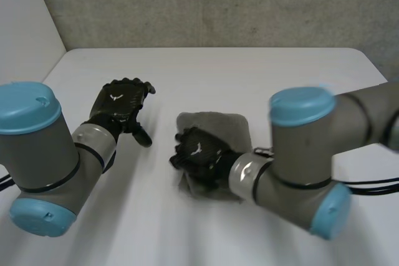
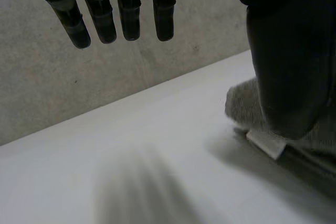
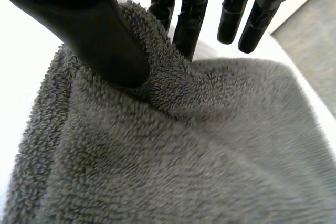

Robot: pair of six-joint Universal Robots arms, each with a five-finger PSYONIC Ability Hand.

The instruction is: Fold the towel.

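Towel (image 1: 219, 126) lies at the centre of the table (image 1: 262, 73), already a small thick pad. Right hand (image 1: 198, 154) is on its 8 o'clock edge, thumb (image 3: 105, 40) and fingers (image 3: 190, 24) pinching a ridge of pile. Left hand (image 1: 118, 107) hangs at 9 o'clock of it, relaxed, holding nothing. Probably the last fold: next move needs a lift toward 2 o'clock without dragging the pad.

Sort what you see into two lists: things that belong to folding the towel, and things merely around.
In the job:
towel
right hand, pinching a ridge of the towel
left hand, open, off the towel

Merely around:
table
wall
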